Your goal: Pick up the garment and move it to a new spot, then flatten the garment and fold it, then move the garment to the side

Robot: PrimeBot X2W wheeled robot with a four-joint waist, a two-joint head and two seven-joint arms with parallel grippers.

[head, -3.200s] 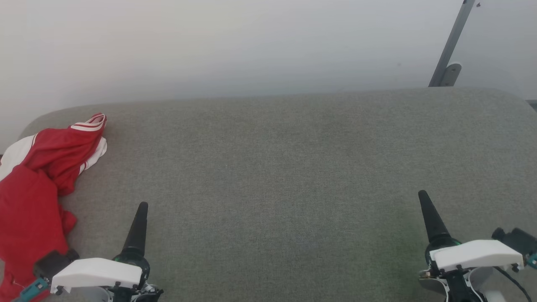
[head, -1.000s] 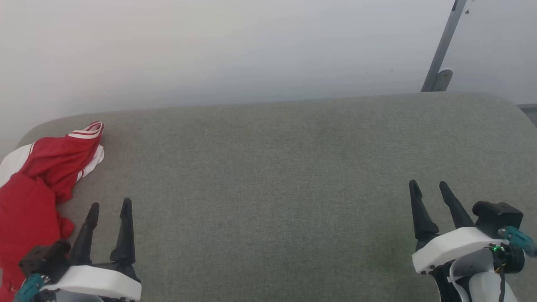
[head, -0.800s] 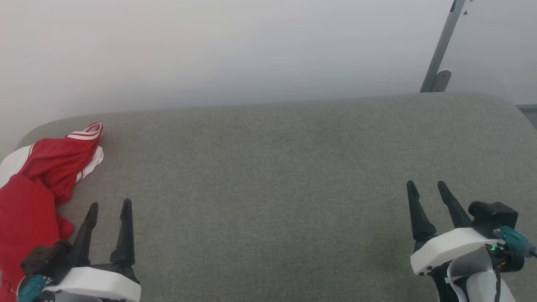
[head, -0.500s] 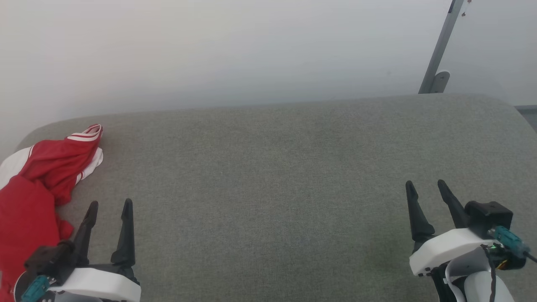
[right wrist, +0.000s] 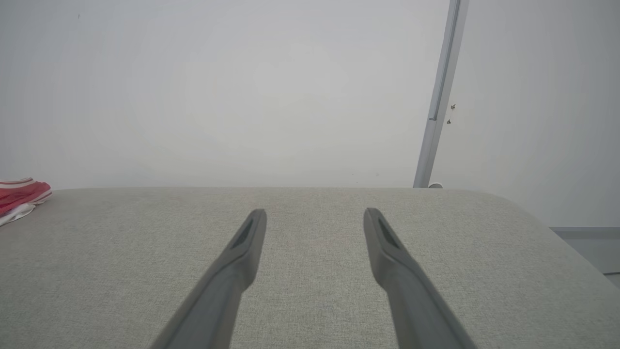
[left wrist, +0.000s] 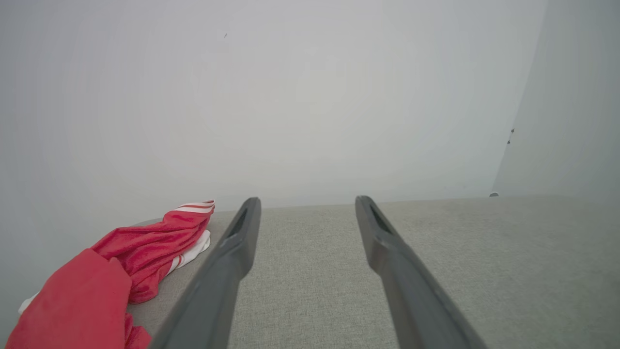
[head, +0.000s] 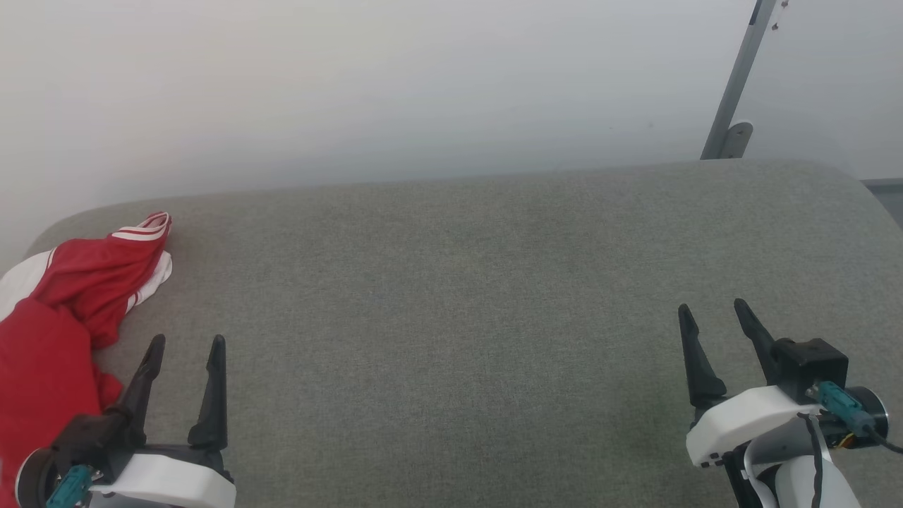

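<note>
The garment lies crumpled at the far left end of the grey padded surface, red with white sleeve parts and striped trim. From the left wrist the garment sits left of the fingers; the right wrist catches a bit of the garment at its left edge. My left gripper hovers open just right of the cloth, nothing between its fingers. At the lower right my right gripper stands open and empty, far from the cloth. Its own views show the left gripper and right gripper with fingers spread.
A pale wall runs behind the surface. A grey metal post with a bracket stands at the back right. The surface's rounded right end drops to the floor.
Both grippers have turned so that two spread fingers show instead of one. The head camera has shifted slightly. The garment lies where it was.
</note>
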